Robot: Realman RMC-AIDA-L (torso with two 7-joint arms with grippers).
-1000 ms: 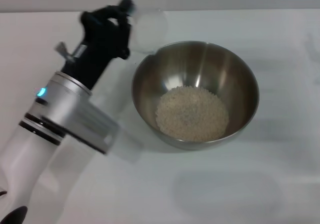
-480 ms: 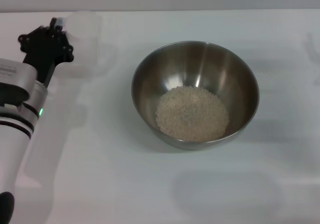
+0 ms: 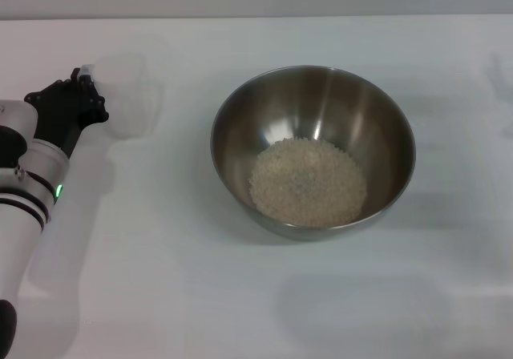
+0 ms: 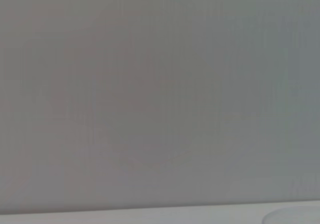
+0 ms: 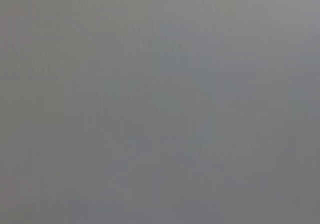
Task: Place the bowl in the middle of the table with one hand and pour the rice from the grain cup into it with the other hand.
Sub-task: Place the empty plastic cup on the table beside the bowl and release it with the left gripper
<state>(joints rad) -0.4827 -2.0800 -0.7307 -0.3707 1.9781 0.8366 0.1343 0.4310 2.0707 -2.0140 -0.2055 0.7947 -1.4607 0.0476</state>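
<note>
Pour looks done: rice (image 3: pixel 309 181) heaped in the bowl (image 3: pixel 385 110), set about mid-tabletop (image 3: pixel 240 311).
Left end effector (image 3: pixel 78 94) at 9 o'clock of the bowl, well apart, gripping the grain cup (image 3: pixel 124 86); the cup looks empty, seemingly just off or on the tabletop. Left to do, I'd judge: set the cup down, release. Right end effector not in view. Tabletop plain white; grey wall behind at 12 o'clock.

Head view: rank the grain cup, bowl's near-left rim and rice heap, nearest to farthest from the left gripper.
From the left gripper, at the table's left:
1. Grain cup, right at its fingertips.
2. Bowl, left rim, mid-table.
3. Rice, inside the bowl, farther right.
</note>
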